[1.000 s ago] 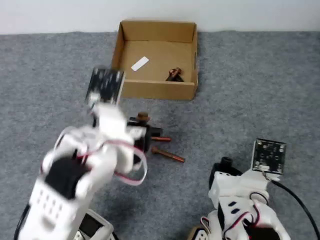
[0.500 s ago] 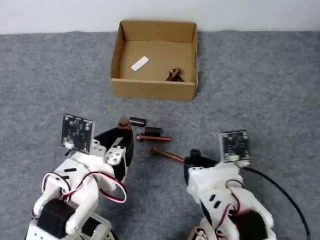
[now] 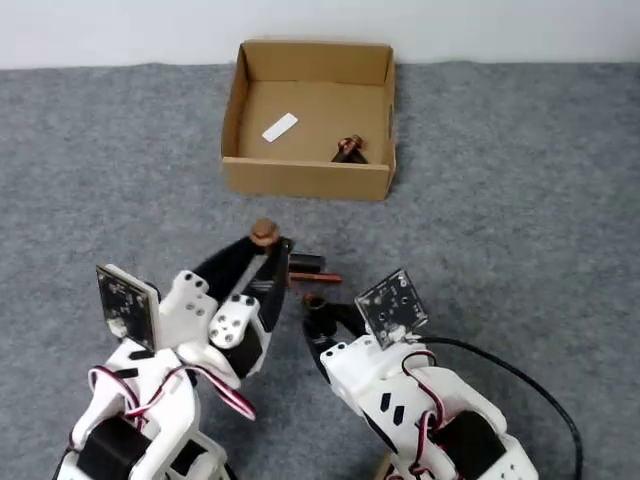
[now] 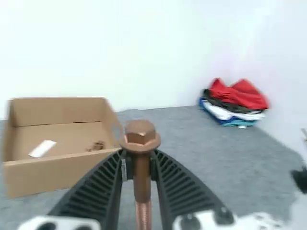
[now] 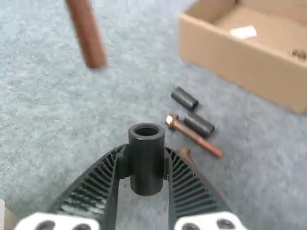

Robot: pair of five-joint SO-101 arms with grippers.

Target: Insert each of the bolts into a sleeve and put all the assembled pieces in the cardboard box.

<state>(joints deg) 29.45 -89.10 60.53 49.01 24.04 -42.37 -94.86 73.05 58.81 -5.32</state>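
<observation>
My left gripper (image 3: 267, 252) is shut on a copper bolt (image 3: 264, 233), held head up over the carpet; in the left wrist view the bolt (image 4: 140, 143) stands upright between the fingers (image 4: 103, 184). My right gripper (image 3: 320, 328) is shut on a black sleeve (image 5: 146, 158), its open bore facing up, just right of the left gripper. The held bolt's shank (image 5: 86, 31) hangs above and to one side of that sleeve. Loose on the carpet lie two black sleeves (image 5: 184, 98) (image 5: 199, 123) and a bolt (image 5: 193, 136). The cardboard box (image 3: 306, 178) holds two assembled pieces (image 3: 349, 148).
A white label (image 3: 280, 127) lies in the box. A second loose bolt's head (image 5: 184, 153) peeks out beside my right fingers. Grey carpet stretches free to the right and left of the box. A pile of red and white cloth (image 4: 236, 102) lies far off by the wall.
The left arm raised a bolt a little, head up. The right arm swung left toward the centre with its sleeve, close to the left gripper.
</observation>
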